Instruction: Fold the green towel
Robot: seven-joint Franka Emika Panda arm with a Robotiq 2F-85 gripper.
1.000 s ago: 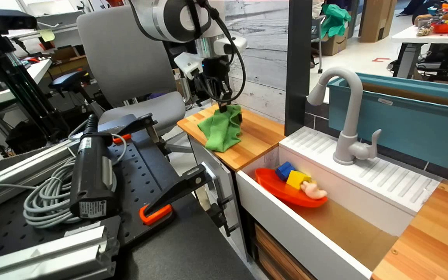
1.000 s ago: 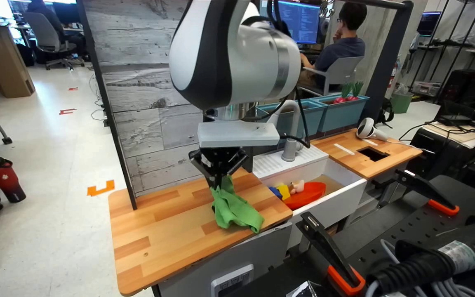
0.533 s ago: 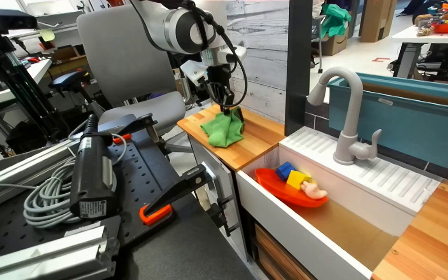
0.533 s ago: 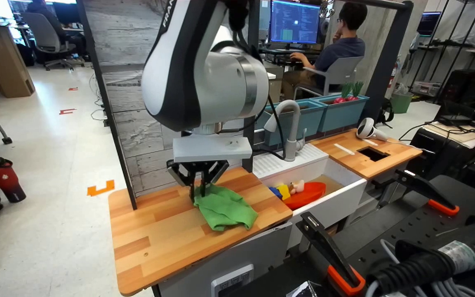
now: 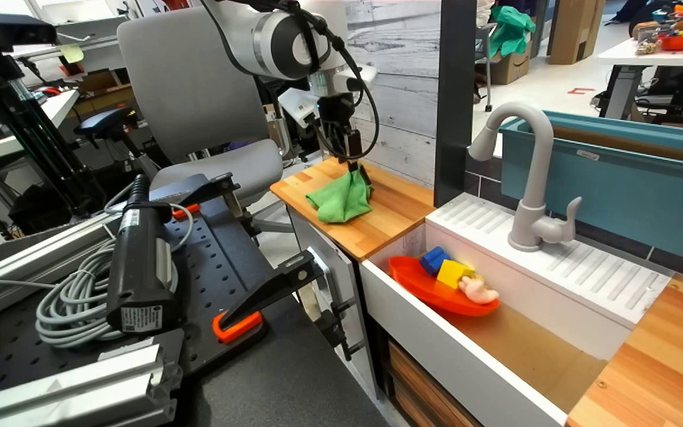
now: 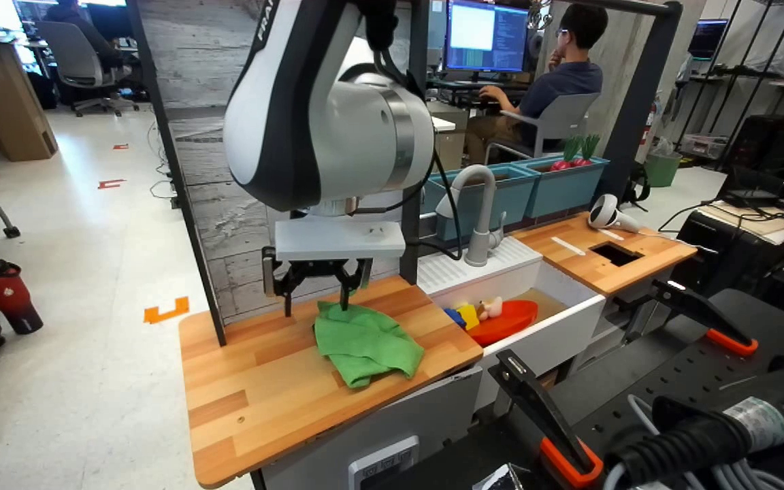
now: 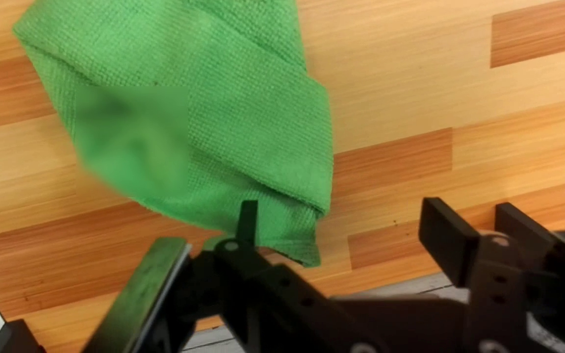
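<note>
The green towel (image 6: 368,347) lies on the wooden counter (image 6: 256,388), in a folded, uneven heap with overlapping layers. In the wrist view the towel (image 7: 243,108) shows a crease running across it and a narrow corner near one finger (image 7: 248,218). My gripper (image 6: 316,307) stands open just above the towel's far end, its jaws wide apart with nothing gripped. In the wrist view, bare wood and a bit of towel corner show between the fingertips. Seen in an exterior view, the gripper (image 5: 359,173) partly covers the towel's back edge.
Beside the counter is a white sink (image 5: 466,362) holding a red dish (image 5: 424,290), a yellow block (image 5: 454,274) and a blue block (image 5: 434,261). A grey faucet (image 5: 534,178) rises behind it. A wood-patterned wall panel (image 6: 229,204) stands close behind the gripper.
My gripper has opened and let go of the towel. The towel's raised end has come down onto the counter. The gripper has shifted sideways and come down slightly.
</note>
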